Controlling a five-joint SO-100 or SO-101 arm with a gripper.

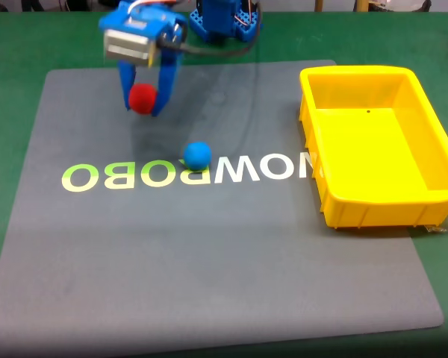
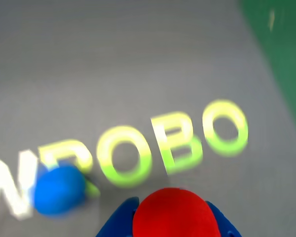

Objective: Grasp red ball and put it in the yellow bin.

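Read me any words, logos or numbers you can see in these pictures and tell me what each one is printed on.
"ROBO": yellow-green letters on the grey mat, clear in the wrist view.
"WOWROBO" seems the full print on the mat, upside down in the fixed view; the rightmost letter is partly hidden by the yellow bin.
No text is legible on the red ball, blue ball or bin.

Gripper (image 1: pixel 145 104) is far left over the grey mat (image 1: pixel 209 283), blue fingers (image 1: pixel 126 86) clamped either side of the red ball (image 1: pixel 142 98). Can't tell whether the ball is off the mat. Blue ball (image 1: pixel 197 154) sits loose on the mat, nearer and slightly right of the gripper, just above the printed lettering (image 1: pixel 187 173). Yellow bin (image 1: pixel 373 212) at the mat's right edge, upright, well apart from both balls. Green table (image 1: pixel 15 45) under it all.
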